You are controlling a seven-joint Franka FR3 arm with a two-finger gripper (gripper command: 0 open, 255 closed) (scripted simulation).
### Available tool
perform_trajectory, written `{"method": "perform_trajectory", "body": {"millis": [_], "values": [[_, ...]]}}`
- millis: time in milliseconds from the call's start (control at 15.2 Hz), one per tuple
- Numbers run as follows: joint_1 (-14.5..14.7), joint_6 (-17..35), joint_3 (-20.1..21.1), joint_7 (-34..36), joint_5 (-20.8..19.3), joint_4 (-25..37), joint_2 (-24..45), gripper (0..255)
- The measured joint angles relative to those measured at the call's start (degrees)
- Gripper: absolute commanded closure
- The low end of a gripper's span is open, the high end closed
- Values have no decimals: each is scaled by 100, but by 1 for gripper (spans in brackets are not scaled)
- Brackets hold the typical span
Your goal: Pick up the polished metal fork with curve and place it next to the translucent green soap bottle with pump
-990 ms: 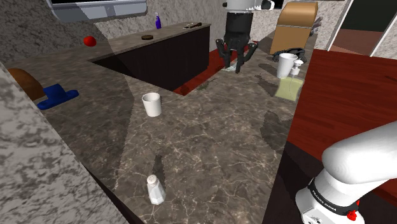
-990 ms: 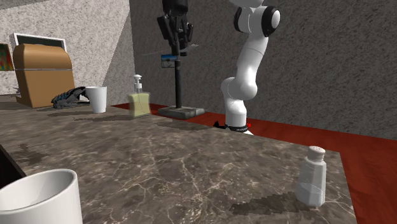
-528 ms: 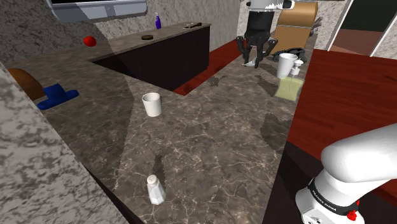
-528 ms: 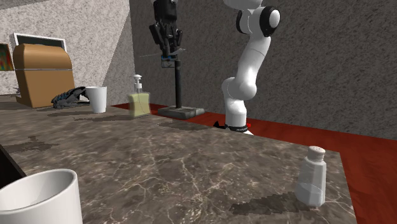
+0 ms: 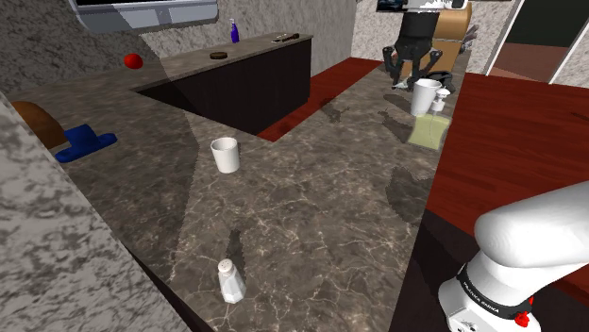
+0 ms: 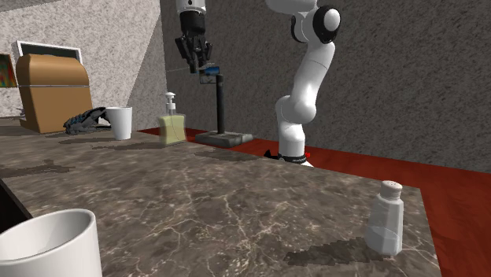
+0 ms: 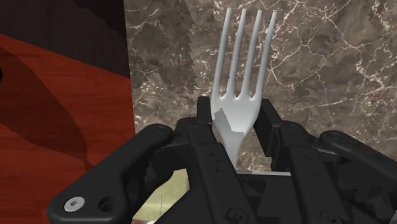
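Note:
My black gripper (image 7: pixel 235 119) is shut on a pale metal fork (image 7: pixel 243 70), whose tines stick out past the fingers over the marble counter. In the shoulder view the gripper (image 5: pixel 412 79) hangs in the air at the back right, just above and left of a white cup (image 5: pixel 425 95). The translucent green soap bottle (image 5: pixel 429 125) with a white pump stands in front of that cup. From the second exterior view the gripper (image 6: pixel 194 66) is high above and slightly right of the soap bottle (image 6: pixel 171 127), with the cup (image 6: pixel 120 123) further left.
A second white cup (image 5: pixel 225 154) stands mid-counter and a salt shaker (image 5: pixel 229 281) near the front edge. A brown bread box (image 5: pixel 442 26) and a dark object sit behind the bottle. A black stand (image 6: pixel 220 106) rises beside the bottle. A dark recess (image 5: pixel 236 90) opens at the back.
The gripper has carried the fork toward the shoulder view's upper right, from over the marble counter left of the cup to above the cup and soap bottle. In the second exterior view it moved left.

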Motion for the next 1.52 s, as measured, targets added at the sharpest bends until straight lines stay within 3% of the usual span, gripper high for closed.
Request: {"method": "perform_trajectory", "body": {"millis": [858, 1518], "values": [[-574, 50, -1139, -1643, -557, 638, 782, 255], [-599, 788, -1180, -1725, -579, -210, 674, 255]]}}
